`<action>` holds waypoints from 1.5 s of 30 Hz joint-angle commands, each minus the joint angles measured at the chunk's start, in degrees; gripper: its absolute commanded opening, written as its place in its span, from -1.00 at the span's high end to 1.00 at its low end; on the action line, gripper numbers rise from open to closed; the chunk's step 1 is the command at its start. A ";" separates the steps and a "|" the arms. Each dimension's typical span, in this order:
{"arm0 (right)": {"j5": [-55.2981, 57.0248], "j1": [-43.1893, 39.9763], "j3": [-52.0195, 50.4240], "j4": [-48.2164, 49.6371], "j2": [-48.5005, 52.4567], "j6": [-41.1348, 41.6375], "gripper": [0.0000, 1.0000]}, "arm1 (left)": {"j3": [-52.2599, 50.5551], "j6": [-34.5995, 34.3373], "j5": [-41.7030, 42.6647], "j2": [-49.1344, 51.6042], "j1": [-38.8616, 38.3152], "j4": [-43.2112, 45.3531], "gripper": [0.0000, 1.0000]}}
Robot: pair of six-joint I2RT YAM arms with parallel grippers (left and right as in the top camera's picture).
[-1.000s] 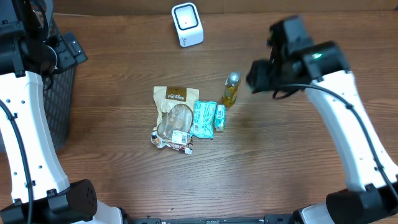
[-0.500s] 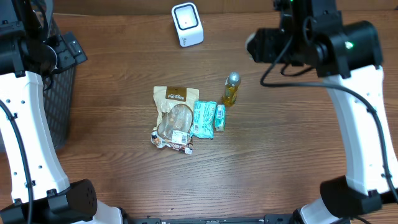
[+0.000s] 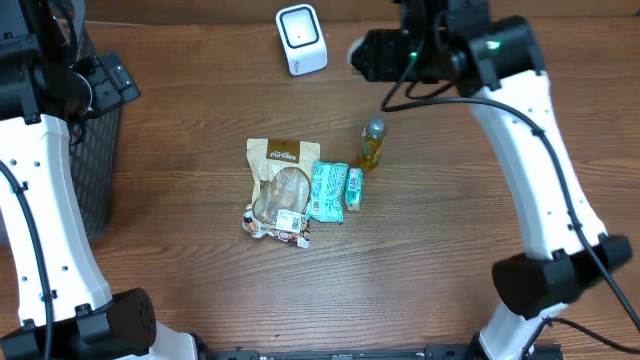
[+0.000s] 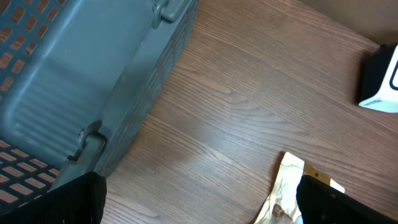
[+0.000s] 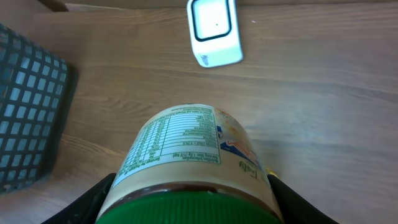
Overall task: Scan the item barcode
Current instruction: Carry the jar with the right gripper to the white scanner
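1. Under everything, brown wood-grain desk, grain running left to right.
2. Along the left edge of the desk, dark mesh basket, walls perforated with small square holes.
3. Over the far left corner, beside the basket, left claw, spread wide with nothing between its fingers.
4. Near the far edge, right of centre, right claw clamped on a jar. Green lid toward the wrist camera, pale label with a nutrition table facing up, held clear of the desk.
5. Around the middle of the desk, tan pouch lying flat, with a clear window and a small white label toward its near end.
6. At the far edge, slightly left of centre, white scanner with a dark-framed pale window. Ahead of the held jar in the wrist view, apart from it.
7. Against the pouch's right side, two teal packets, the larger next to the pouch, the smaller on its right.
8. Just beyond the smaller packet, toward the far edge, small bottle of yellow liquid with a silvery cap. Upright or tilted, hard to tell from above.
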 commanded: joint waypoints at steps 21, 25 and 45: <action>-0.76 0.50 -0.02 29.07 16.13 -0.24 0.74 | 0.44 0.20 0.28 0.33 -0.04 0.07 -1.00; -0.79 0.52 -0.02 33.81 18.56 -0.24 0.74 | 0.44 0.20 0.28 0.33 -0.04 0.07 -1.00; -0.74 1.20 -0.02 60.06 28.48 -0.22 0.45 | 0.44 0.20 0.28 0.33 -0.04 0.07 -1.00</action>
